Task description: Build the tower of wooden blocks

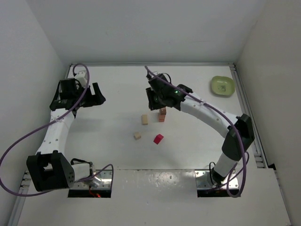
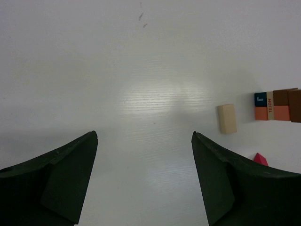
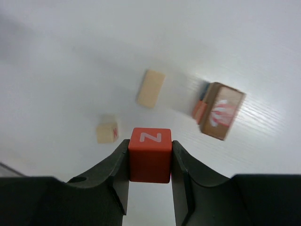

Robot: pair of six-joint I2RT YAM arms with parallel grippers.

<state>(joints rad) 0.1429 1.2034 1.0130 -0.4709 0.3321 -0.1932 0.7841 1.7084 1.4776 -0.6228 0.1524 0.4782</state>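
Observation:
My right gripper is shut on a red block with a white Z and holds it above the table. In the top view this gripper hangs just up and left of the tower, a short column of orange, brown and pale cubes, which also shows in the right wrist view. On the table lie a pale oblong block, a small pale cube and a magenta block. My left gripper is open and empty over bare table, far to the left.
A light green bowl stands at the back right near the wall. White walls close in the table on three sides. The left wrist view shows the tower, the pale block and the magenta block at its right edge.

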